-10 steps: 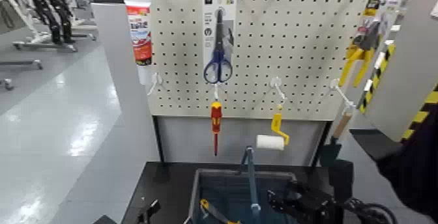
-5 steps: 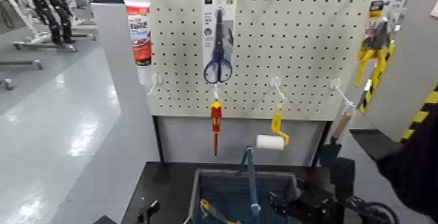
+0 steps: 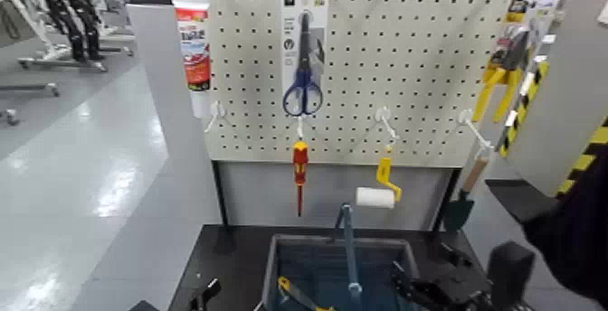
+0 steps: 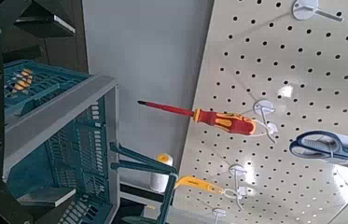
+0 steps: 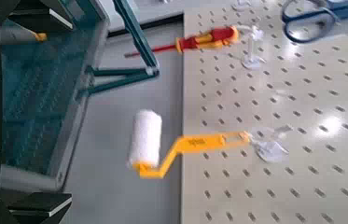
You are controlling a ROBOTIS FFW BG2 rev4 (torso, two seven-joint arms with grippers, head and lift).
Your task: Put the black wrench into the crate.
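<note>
The blue-grey crate (image 3: 271, 262) with its blue bar handle (image 3: 347, 242) stands on the black table below the pegboard. It also shows in the left wrist view (image 4: 64, 101) and in the right wrist view (image 5: 76, 70). The black wrench shows in no view. My right gripper (image 3: 427, 293) is low at the crate's right rim. In its wrist view the fingers (image 5: 34, 202) stand apart with nothing between them. My left gripper (image 3: 210, 291) waits low at the crate's left, with its fingers (image 4: 34, 196) apart and empty.
A yellow-handled tool (image 3: 291, 289) lies in the crate. On the pegboard (image 3: 407, 70) hang blue-handled scissors (image 3: 302, 70), a red-and-yellow screwdriver (image 3: 299, 172), a yellow paint roller (image 3: 380, 188), a tube (image 3: 193, 43) and yellow-handled tools (image 3: 499, 70). A yellow-and-black striped post (image 3: 579, 165) stands at the right.
My right arm has drawn back to the right and higher, away from above the crate's middle. The yellow-handled tools at the far right swing a little. The left arm has not moved.
</note>
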